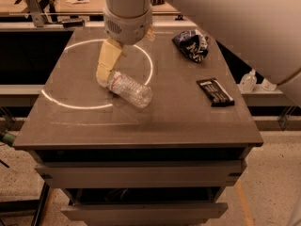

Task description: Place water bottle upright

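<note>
Smooth tabletop (188,121) bears ribbed water bottle (131,89), tool (104,78) beside its neck.

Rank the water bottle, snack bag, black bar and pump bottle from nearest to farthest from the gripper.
The gripper is low over the left-middle of the table.
1. Water bottle: lying on its side, right by the gripper.
2. Snack bag, back right, and black bar, right side: too close to call.
3. Pump bottle: off the table, far right.

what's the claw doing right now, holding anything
Claw: low at the cap end of the lying bottle; open, closed or holding cannot be told.
</note>
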`<action>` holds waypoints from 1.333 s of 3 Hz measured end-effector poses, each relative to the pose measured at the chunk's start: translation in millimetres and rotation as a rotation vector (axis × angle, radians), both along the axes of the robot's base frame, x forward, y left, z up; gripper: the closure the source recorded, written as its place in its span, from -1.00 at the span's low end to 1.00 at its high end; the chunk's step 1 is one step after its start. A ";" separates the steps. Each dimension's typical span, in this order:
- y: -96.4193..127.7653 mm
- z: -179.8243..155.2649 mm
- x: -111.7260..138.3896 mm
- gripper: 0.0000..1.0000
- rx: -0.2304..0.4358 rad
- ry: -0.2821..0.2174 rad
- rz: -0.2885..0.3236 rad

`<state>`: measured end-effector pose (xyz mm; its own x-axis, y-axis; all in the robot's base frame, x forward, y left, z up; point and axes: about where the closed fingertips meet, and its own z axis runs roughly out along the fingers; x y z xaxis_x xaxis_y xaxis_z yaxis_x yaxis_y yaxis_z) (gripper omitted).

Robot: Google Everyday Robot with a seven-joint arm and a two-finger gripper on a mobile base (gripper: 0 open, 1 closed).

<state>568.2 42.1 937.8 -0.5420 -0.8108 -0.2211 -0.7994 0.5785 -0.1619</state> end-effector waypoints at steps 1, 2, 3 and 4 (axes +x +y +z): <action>23.6 -11.5 1.7 -1.00 -0.011 -0.012 0.047; 45.1 -19.5 12.3 -1.00 -0.013 -0.017 0.077; 49.8 -32.9 24.9 -1.00 0.010 0.030 0.046; 47.3 -53.1 37.3 -1.00 0.045 0.088 -0.016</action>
